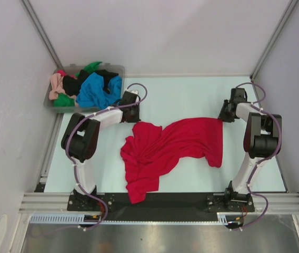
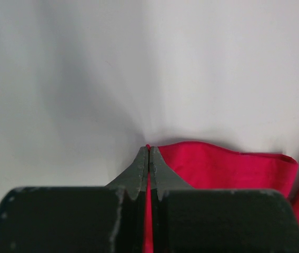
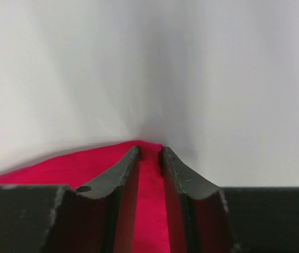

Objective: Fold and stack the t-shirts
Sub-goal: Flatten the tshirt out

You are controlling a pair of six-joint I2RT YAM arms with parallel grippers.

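the left end effector (image 1: 133, 117) is clenched on one corner of the red shirt (image 1: 165, 145), with a sliver of red showing between its tips. the right end effector (image 3: 149, 151) sits at the shirt's other far corner, fingers a little apart and cloth lying in the gap; i wouldn't call that a grip yet. between the two, the shirt lies rumpled and twisted on the tabletop (image 1: 181, 95), trailing back from both toward the arm bases. nothing looks folded and i see no stack. just behind the left end effector, the bin (image 1: 119, 67) holds the other shirts (image 1: 98, 90) in a heap. i'd say this is the very start: all the folding and stacking is left.
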